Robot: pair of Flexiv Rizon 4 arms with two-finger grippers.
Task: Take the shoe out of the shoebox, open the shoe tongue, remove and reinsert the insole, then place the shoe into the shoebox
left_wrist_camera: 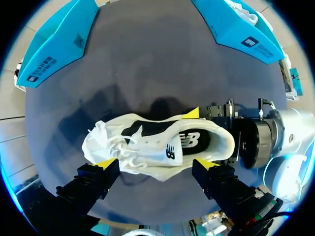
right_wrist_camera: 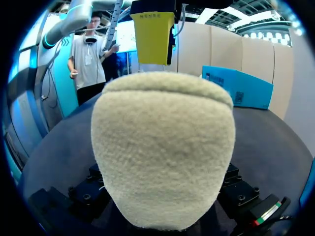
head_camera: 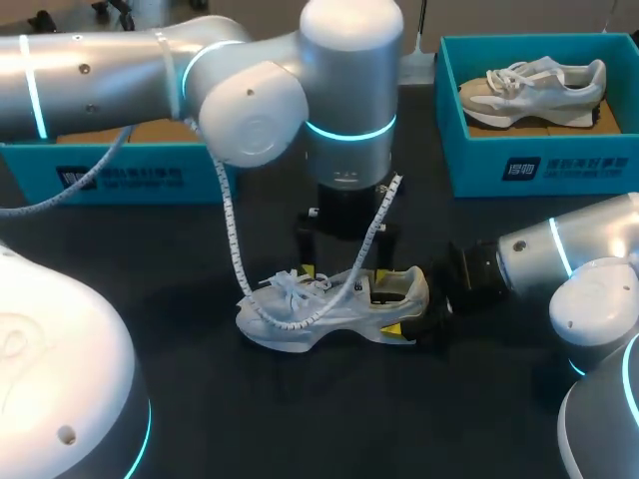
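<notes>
**Shoe out and braced at the heel; the insole looks like your next job**

Head view: your shoe (head_camera: 329,304) lies on its sole on the table (head_camera: 200,399), just toward 6 o'clock from centre, with its toe at 9 and heel at 3. The right gripper (head_camera: 391,312) comes in from 3 o'clock and pinches the heel, a yellow tip on each side. The left gripper (head_camera: 344,261) hangs straight over the shoe with its fingers spread. One box (head_camera: 479,165) at 1 o'clock holds a second shoe (head_camera: 534,85). Another box (head_camera: 120,175) sits at 10 o'clock.

Left wrist view: the shoe (left_wrist_camera: 157,145) lies under the left gripper (left_wrist_camera: 155,163). Both fingertips (left_wrist_camera: 106,163) are wide apart and clear of it. The collar gapes and the dark insole (left_wrist_camera: 197,140) appears to be seated inside. Taking the toe as 12 o'clock, the right gripper (left_wrist_camera: 209,123) is at 6.

Right wrist view: the heel (right_wrist_camera: 162,152) fills the space ahead, hiding this gripper's own tips. One left fingertip (right_wrist_camera: 152,29) hangs beyond it.

You seem to be past the unboxing, at the tongue or insole step. Next, you'd likely lower the left fingers into the opening and catch the insole's edge while the right keeps the heel steady.
</notes>
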